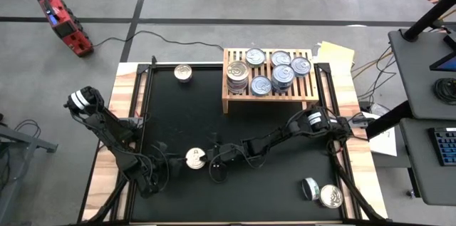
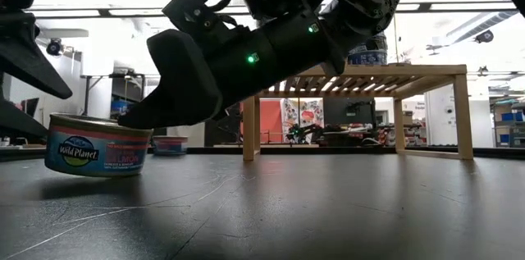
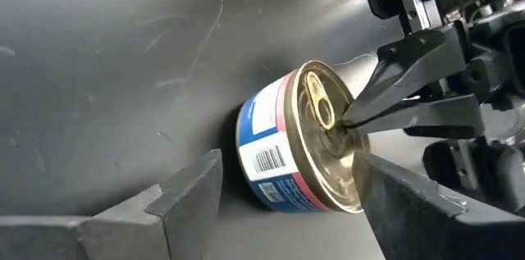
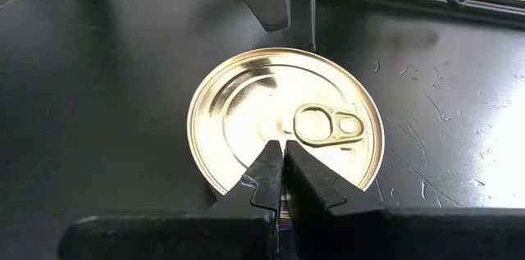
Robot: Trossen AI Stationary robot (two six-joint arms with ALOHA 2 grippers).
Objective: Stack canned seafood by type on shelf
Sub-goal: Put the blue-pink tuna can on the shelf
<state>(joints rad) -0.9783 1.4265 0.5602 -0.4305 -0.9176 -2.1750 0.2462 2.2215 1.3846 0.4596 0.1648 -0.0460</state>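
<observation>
The can (image 3: 295,141) in the middle of the left wrist frame has a gold lid and a label banded blue, white and pink-red, with a black barcode on the white. The black mat (image 1: 271,190) covers a light-wood bench (image 1: 360,162). On the pale slatted shelf (image 1: 269,98), upper centre of the high frame, the tins (image 1: 271,73) show silver lids and blue sides. Both arms are dark; the right gripper (image 4: 280,161) is black. A red device (image 1: 64,23) sits upper left on the grey floor.

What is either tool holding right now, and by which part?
Nothing is gripped. The right tool, shut, presses its tips on the lid of the blue-labelled can; the left tool's fingers stand open on either side of it.
</observation>
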